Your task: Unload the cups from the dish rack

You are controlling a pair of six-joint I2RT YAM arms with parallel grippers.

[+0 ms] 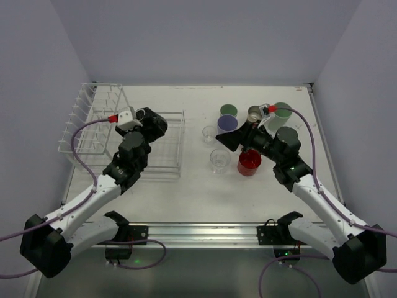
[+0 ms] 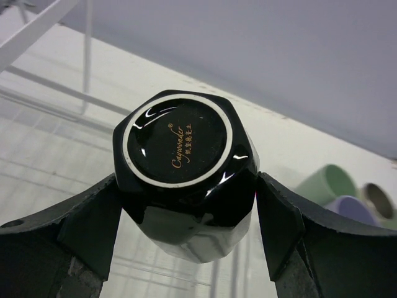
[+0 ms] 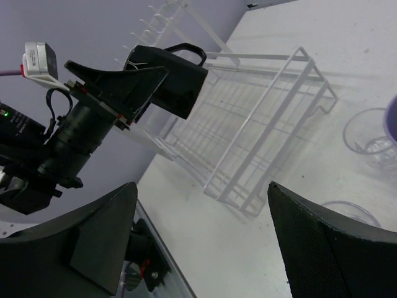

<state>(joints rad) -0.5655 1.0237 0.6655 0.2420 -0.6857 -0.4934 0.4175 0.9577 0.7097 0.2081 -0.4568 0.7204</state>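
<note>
Glossy black hexagonal mug [image 2: 180,146] clamped in L gripper [image 2: 189,186]; R gripper [image 3: 203,186] wide, empty. Slick glaze: may slip onto white wire dish rack [image 1: 167,155].

Bright, even overhead light; soft shadows; glare on black mug [image 2: 186,167].

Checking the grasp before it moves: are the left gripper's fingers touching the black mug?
Touching. In the left wrist view, both fingers of the left gripper press against the black mug's sides, with no gap.
</note>
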